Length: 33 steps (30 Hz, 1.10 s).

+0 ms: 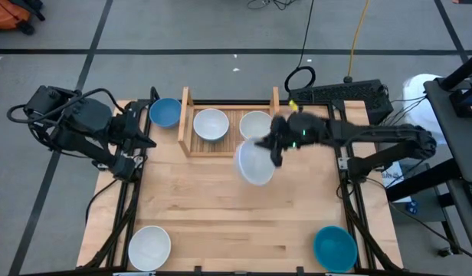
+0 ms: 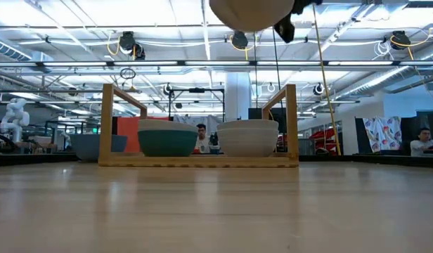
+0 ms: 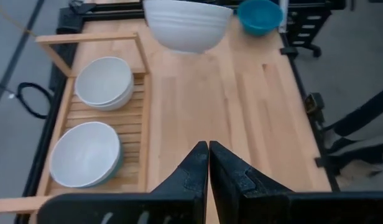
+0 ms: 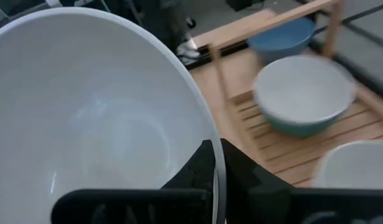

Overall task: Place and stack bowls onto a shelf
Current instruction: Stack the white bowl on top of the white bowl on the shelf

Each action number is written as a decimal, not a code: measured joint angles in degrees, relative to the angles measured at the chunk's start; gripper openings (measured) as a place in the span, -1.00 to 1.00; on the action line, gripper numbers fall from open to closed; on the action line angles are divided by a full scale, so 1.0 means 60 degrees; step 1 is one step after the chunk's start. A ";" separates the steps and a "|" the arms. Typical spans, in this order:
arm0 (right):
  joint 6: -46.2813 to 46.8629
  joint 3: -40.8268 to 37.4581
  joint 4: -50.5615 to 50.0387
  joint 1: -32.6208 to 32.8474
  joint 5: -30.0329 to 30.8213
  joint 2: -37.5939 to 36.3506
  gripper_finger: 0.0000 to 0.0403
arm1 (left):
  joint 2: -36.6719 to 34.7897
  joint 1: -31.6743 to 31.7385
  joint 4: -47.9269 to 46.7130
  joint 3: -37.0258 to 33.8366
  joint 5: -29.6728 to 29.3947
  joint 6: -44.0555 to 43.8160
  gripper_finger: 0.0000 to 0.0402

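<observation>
My right gripper [image 1: 276, 149] is shut on a white bowl [image 1: 255, 162], held high over the table just in front of the shelf [image 1: 185, 115]; in the low view this bowl [image 2: 251, 13] is at the top edge. The shelf's base carries a white bowl nested in a teal one [image 2: 167, 137] and a white stack [image 2: 248, 137]. A blue bowl [image 1: 165, 113] rests on the table beside the shelf's left board. A white bowl [image 1: 149, 247] and a blue bowl [image 1: 334, 248] sit near the near edge. My left gripper [image 3: 208, 163] is shut, at the table's left edge. My right gripper holds the white bowl by its rim [image 4: 211, 149], on the side toward the table's right. One finger [image 4: 198, 167] is inside the bowl and the other [image 4: 241, 175] outside. The bowl is lifted clear, mouth up, hanging out to the left of the fingers.
The shelf's two upright boards [image 2: 107, 119] [image 2: 291, 119] flank the stacks. Bare wood tabletop [image 1: 221, 215] lies between the shelf and the near bowls. A keyboard [image 1: 339, 93] sits beyond the far right corner. People sit in the room behind the table.
</observation>
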 joint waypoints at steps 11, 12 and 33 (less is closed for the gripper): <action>-0.2845 0.1383 -0.1273 -0.2890 -0.1367 0.0581 -1.00 | 0.0007 0.0048 0.0000 0.0000 -0.1182 -0.0803 -0.91; -0.3190 0.1673 -0.1655 -0.3080 -0.1375 0.0715 -1.00 | 0.0007 0.0076 0.0004 0.0000 -0.1237 -0.0915 -0.91; -0.7196 0.7835 -0.6418 -0.4714 -0.1363 0.5215 -1.00 | 0.0182 0.0953 0.0000 0.0004 -0.1511 -0.1473 -0.91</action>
